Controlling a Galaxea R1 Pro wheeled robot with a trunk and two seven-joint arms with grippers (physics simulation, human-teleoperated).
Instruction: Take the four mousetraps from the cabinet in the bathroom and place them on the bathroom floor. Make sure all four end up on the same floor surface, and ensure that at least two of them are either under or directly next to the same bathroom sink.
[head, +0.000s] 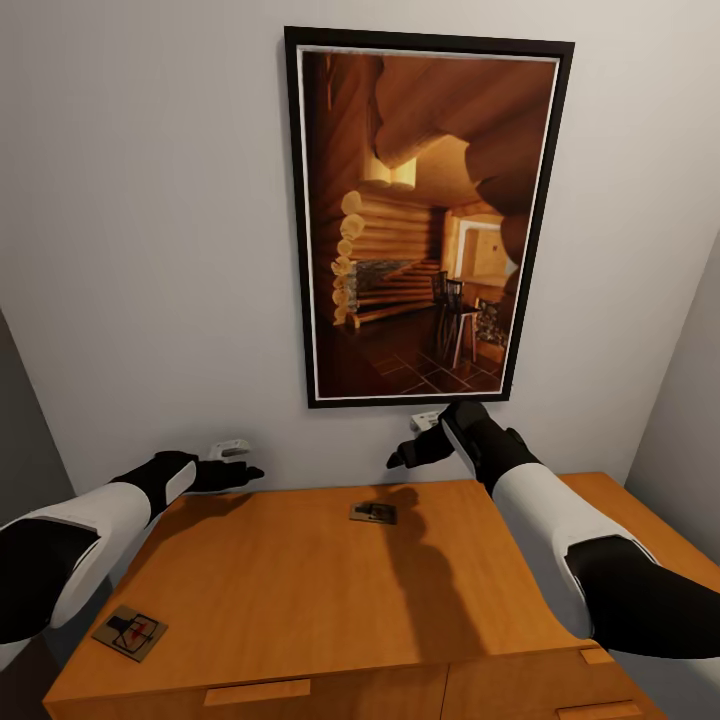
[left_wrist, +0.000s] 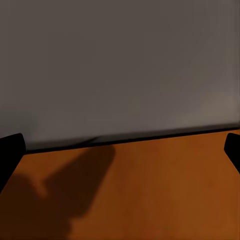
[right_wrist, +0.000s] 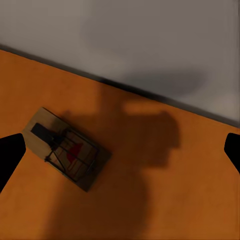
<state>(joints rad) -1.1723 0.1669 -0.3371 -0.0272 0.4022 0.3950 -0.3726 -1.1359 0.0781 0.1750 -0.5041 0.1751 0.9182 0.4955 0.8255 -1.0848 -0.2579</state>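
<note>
No words, numbers or brand names can be read anywhere. The mousetrap (head: 130, 632) at the front left corner of the cabinet top (head: 300, 600) carries a small dark and red printed mark, too small to make out. The mousetrap (right_wrist: 67, 148) near the cabinet's back edge shows a red patch under its wire, with no legible lettering.

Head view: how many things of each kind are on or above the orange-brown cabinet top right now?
Small flat brown wooden mousetraps with dark wire: 2, one near the wall, one at the front left corner
Black-framed picture of a log-cabin interior on the wall: 1
Black grippers over the orange-brown wooden cabinet: 2, left, right
Total: 5
</note>
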